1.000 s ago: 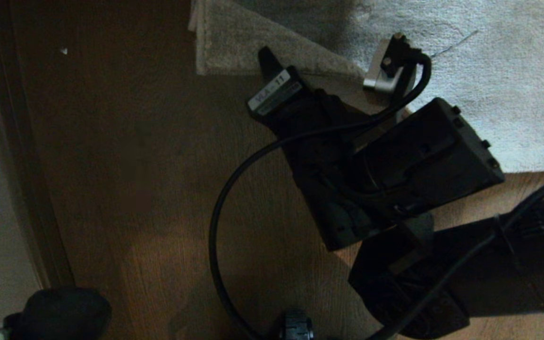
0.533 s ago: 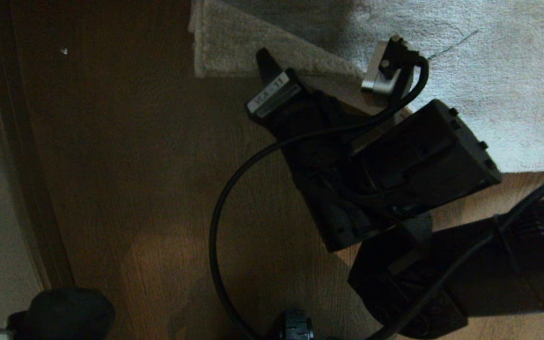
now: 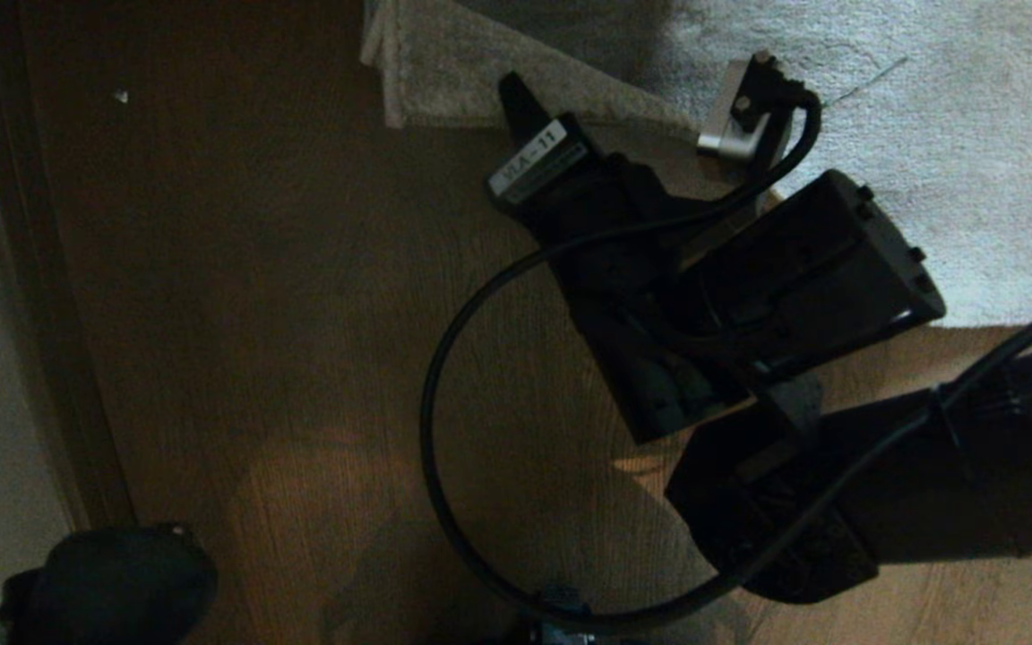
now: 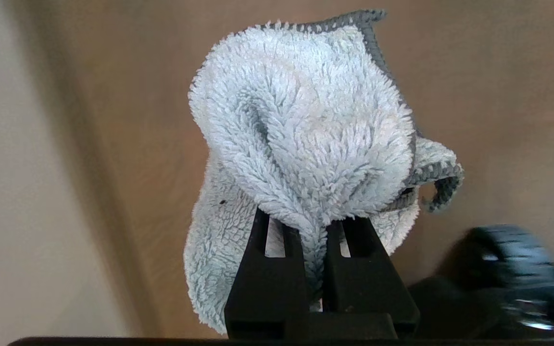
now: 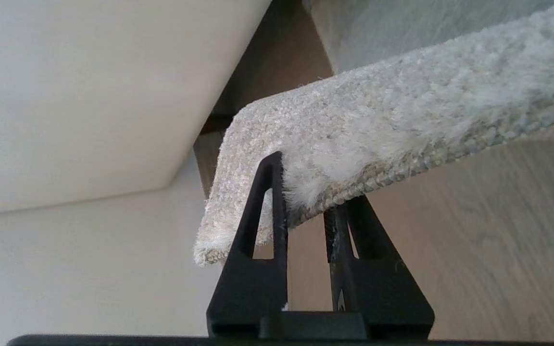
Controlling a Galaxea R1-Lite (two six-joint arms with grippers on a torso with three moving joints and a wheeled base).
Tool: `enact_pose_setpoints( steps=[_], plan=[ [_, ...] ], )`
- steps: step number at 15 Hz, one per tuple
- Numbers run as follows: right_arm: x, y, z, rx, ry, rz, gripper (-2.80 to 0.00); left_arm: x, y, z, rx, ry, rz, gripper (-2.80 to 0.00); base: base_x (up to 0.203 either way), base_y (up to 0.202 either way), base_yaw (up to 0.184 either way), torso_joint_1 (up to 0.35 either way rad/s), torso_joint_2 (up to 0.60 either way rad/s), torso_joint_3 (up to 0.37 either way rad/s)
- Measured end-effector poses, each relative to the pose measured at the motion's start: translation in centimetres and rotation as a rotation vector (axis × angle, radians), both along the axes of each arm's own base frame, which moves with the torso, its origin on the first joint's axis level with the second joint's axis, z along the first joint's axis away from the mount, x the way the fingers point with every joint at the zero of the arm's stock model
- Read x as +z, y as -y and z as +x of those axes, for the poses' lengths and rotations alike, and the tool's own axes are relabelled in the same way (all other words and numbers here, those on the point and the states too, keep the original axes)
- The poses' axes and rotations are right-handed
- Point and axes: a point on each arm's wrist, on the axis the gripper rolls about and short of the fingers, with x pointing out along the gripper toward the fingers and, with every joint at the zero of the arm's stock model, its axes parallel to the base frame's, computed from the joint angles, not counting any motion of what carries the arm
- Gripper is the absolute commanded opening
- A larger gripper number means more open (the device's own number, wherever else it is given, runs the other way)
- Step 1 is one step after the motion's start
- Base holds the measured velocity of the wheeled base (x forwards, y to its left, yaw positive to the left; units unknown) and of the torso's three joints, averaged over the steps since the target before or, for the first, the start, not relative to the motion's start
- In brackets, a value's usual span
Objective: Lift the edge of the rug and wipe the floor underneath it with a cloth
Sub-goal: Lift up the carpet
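Note:
The rug edge (image 5: 378,125), grey-beige pile with a woven border, is raised off the floor (image 5: 474,240), and my right gripper (image 5: 311,190) is shut on it near the corner. From the head view, that right gripper (image 3: 527,106) reaches to the lifted, folded-back rug corner (image 3: 444,67) above the brown wood floor (image 3: 283,313). My left gripper (image 4: 313,228) is shut on the cloth (image 4: 306,129), a fluffy pale grey-blue rag with a darker stitched hem, bunched above its fingers. The left arm shows only as a dark shape (image 3: 117,582) at the bottom left of the head view.
The rest of the rug (image 3: 928,116) lies flat at the upper right. A dark strip (image 3: 41,296) and a pale surface border the floor on the left. A black cable (image 3: 431,430) loops from the right arm. A white sofa underside (image 5: 89,86) lies beyond the rug corner.
My right gripper has shifted a little up and to the right in the head view, carrying the rug corner with it. The cable loop swung right. The left arm's dark shape rose slightly.

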Motion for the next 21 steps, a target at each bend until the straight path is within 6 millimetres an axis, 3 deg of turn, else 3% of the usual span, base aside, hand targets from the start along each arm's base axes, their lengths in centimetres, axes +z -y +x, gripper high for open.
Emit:
enact_pose_setpoints(
  steps=[3, 10, 14, 21],
  plan=[
    [0.2, 0.6, 0.7, -0.013, 0.014, 0.0, -2.8, 0.6, 0.3, -0.3, -0.149, 0.006, 0.014, -2.8, 0.0, 0.0, 0.0, 0.0, 0.0, 0.0],
    [0.9, 1.8, 2.2, -0.038, 0.037, 0.017, -2.8, 2.3, 0.4, -0.1, -0.189, -0.036, 0.014, -2.8, 0.0, 0.0, 0.0, 0.0, 0.0, 0.0],
    [2.5, 2.2, 2.5, -0.009, 0.115, 0.039, -2.8, 3.6, 0.4, 1.0, -0.208, -0.091, 0.01, -2.8, 0.0, 0.0, 0.0, 0.0, 0.0, 0.0],
    [2.6, 2.2, 2.5, -0.001, 0.129, 0.034, -2.8, 5.7, 0.5, 3.6, -0.224, -0.222, -0.003, -2.8, 0.0, 0.0, 0.0, 0.0, 0.0, 0.0]
  ],
)
